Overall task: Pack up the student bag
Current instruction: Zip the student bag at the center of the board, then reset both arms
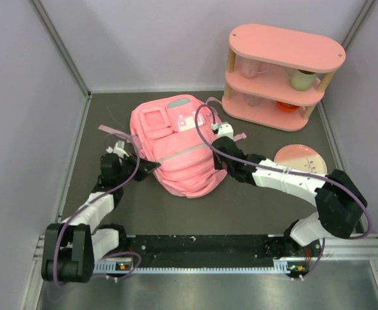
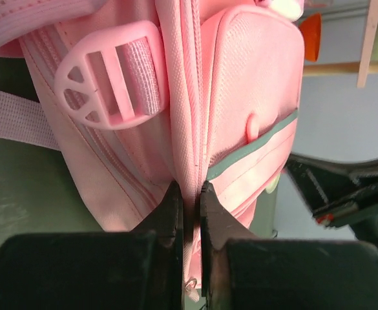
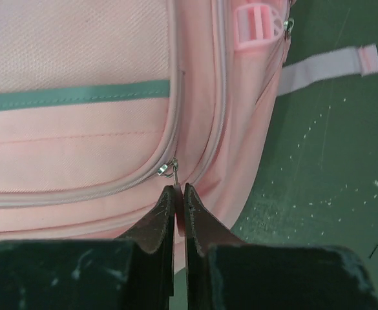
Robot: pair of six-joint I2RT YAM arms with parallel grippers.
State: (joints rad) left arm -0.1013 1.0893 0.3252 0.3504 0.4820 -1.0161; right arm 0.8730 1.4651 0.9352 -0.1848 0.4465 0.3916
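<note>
- Currently, the student bag (image 1: pixel 176 152) is being kept near the middle of the counter (image 1: pixel 260 206), close beside the pink shelf unit (image 1: pixel 282 77) at the far right corner.
- The left pincer (image 2: pixel 189 190) is being clenched on a raised fabric seam at the bag's left side, below a pink buckle (image 2: pixel 108 81).
- The right pincer (image 3: pixel 179 192) is being clenched at the bag's right side, with a thin pink sliver nipped between its tips just under a metal zip slider (image 3: pixel 169 169). Whether that sliver is the pull tab cannot be told for sure.
- The step in hand is being judged as the opening of a zip, so that the bag can be packed; the zip near the slider is looking closed.
- To do this well, the seam is best being held firm and taut by the left pincer while the slider is being drawn along its track, following the curve and not being tugged away from the fabric.
- A slip off the thin tab is being judged the main risk, so a slow, steady pull is being advised.
- The bag is being shown with its front pockets facing up and its grey stripe (image 1: pixel 183 154) crossing it from side to side.
- Its long axis is running from the counter's far edge toward the near edge, leaning slightly right at the near end; which end is the top is not being settled.
</note>
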